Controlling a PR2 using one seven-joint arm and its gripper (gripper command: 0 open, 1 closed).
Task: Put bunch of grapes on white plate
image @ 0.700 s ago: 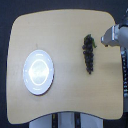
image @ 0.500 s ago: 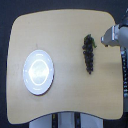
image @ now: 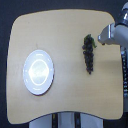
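The bunch of grapes [image: 89,54], a narrow dark cluster with a green stem at its upper end, lies on the wooden table toward the exterior view's right. The round white plate [image: 38,71] rests on the table at the exterior view's left, well apart from the grapes, with nothing on it. My gripper [image: 101,40] reaches in from the exterior view's right edge, its tip just beside the upper stem end of the bunch. The picture is too blurred to show how the fingers stand or whether they touch the grapes.
The light wooden table [image: 65,30] has rounded corners, and its right edge runs under my arm. Dark floor surrounds it, and a grey table base [image: 64,120] shows at the bottom.
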